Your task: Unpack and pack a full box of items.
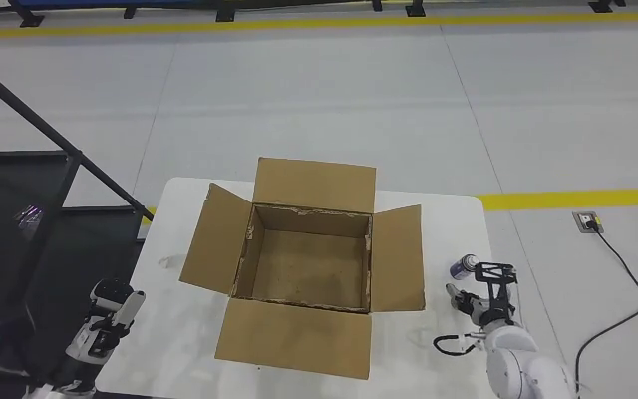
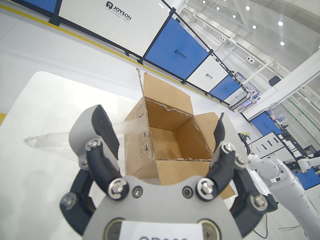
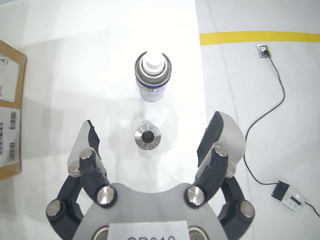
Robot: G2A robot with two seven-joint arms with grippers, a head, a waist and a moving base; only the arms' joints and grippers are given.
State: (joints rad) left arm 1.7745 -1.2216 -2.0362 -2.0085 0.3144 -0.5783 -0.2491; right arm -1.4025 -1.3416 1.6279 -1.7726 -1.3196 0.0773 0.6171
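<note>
Two-armed packing station, read from left to right. The left tool hangs at the left near edge of the white tabletop, its fingers spread and gripping nothing. It sits well apart from the work, probably parked there to keep the middle free. At centre stands one cardboard box with all four flaps folded outward, so the opening is unobstructed from above. The interior that can be seen holds no items, which suggests the unpacking half of the task is finished or close to it. One strip of clear tape trails from the box's left side wall toward the left tool. To the right of the box, near the tabletop's right edge, two items stand upright. One is a spray can with a white nozzle and no cap. The other is a small shiny metal cylinder with a dark centre, just beside the can but apart from it. They appear to have been set there to stay within reach of the right arm. The right tool hovers over the cylinder with its fingers spread wide to either side and pinching nothing, a stance suited to closing on that item. Count: two tools, one box, four flaps, one tape strip, one can, one cylinder.
</note>
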